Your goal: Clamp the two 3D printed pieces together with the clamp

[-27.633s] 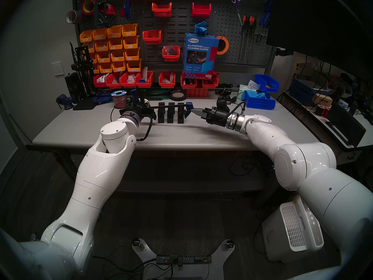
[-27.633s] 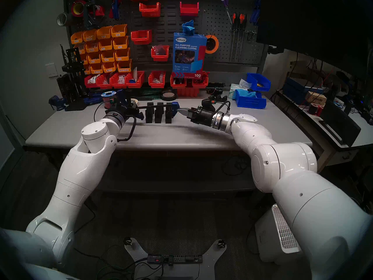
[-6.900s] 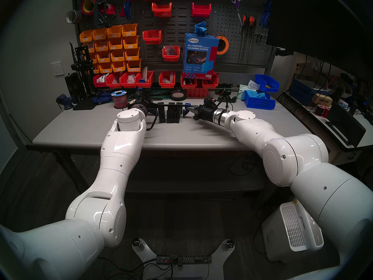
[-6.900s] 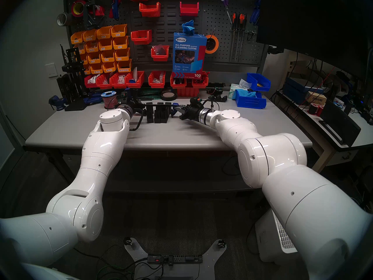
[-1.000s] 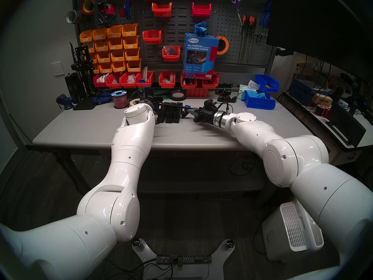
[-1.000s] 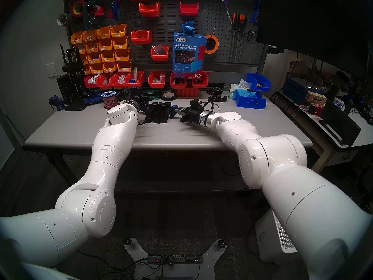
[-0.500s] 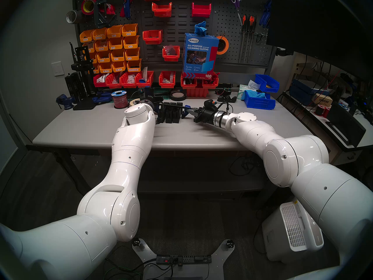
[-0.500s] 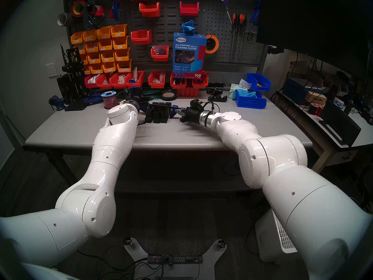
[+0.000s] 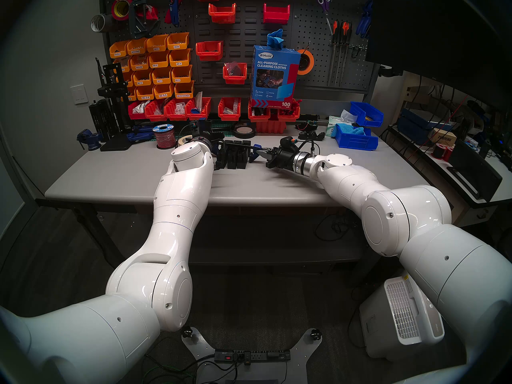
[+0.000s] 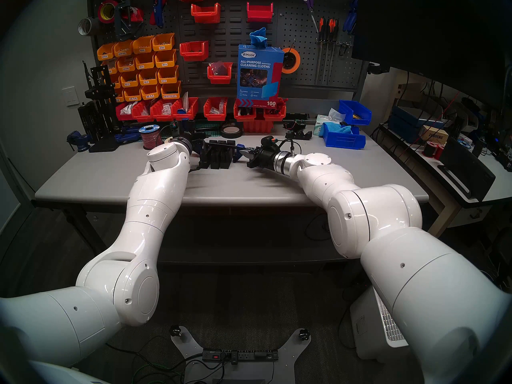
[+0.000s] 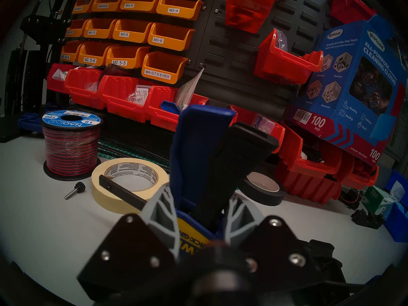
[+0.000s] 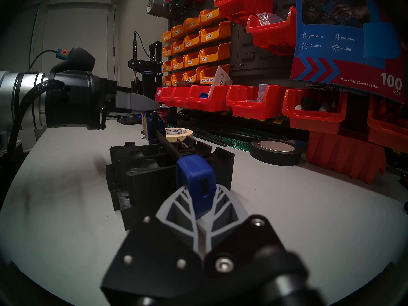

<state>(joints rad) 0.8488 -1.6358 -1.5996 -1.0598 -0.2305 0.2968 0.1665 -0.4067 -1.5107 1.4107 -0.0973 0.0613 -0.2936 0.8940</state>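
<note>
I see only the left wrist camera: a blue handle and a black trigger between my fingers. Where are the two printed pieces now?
Observer: The two 3D printed pieces stand on the table, directly below the black bar of the clamp.
Operator: Who holds the far end?
Observer: The right hand is shut on the blue end jaw.
Operator: Are the pieces joined?
Observer: From the head camera, their blocks appear meshed into one body.

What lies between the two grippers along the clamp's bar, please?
In the right wrist view, the two 3D printed pieces sit under the clamp bar, between left gripper and right gripper.
</note>
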